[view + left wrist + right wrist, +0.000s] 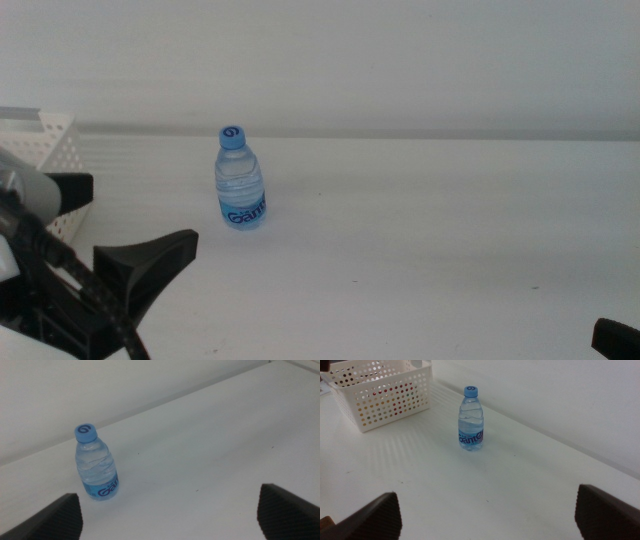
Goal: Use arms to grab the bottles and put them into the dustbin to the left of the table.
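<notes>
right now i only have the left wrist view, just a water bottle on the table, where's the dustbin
Observer: The white perforated dustbin stands on the table, apart from the water bottle, beyond your open left gripper in the middle view.
Operator: anything in it
Observer: Red and yellow show through its holes; I cannot tell what they are.
Operator: right arm?
Observer: The right gripper waits open, low at the middle view's right corner.

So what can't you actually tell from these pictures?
- Inside of the white basket: red and yellow show through its holes in the right wrist view, but the wall hides what they are.
- Basket in the middle view: cut off by the left edge and the left gripper.
- Right gripper: only a tip shows there.
- Water bottle: label partly turned away.
</notes>
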{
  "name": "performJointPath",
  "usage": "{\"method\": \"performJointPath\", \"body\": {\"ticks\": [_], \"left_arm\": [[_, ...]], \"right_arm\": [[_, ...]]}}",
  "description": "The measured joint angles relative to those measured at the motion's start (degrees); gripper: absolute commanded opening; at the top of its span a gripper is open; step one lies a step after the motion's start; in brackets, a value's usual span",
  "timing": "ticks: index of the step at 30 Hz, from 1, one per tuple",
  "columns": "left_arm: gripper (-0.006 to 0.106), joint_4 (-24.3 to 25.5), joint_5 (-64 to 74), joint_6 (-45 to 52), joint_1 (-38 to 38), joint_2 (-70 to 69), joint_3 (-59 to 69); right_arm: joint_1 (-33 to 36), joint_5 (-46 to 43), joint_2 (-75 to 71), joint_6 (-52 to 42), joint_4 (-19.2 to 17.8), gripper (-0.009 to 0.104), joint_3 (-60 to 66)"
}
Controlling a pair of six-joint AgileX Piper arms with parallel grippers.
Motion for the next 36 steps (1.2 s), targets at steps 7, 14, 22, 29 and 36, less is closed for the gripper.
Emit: {"method": "performJointPath", "body": {"ticks": [7,14,22,29,36], "left_arm": [[0.094,-0.1,-3.2,0.0,0.0,0.1,1.4],[0.094,0.4,-41.7,0.0,0.0,5.3,19.6],[0.094,-5.5,-53.8,0.0,0.0,20.6,25.3],[0.094,-6.6,-63.1,1.7,0.9,31.9,25.3],[0.094,-8.7,-75.9,2.5,3.9,41.2,25.3]], "right_arm": [[0.0,0.0,0.0,0.0,0.0,0.093,0.0],[0.0,0.0,0.0,0.0,0.0,0.093,0.0],[0.0,0.0,0.0,0.0,0.0,0.093,0.0],[0.0,0.0,0.0,0.0,0.0,0.093,0.0],[0.0,0.0,0.0,0.0,0.0,0.093,0.0]]}}
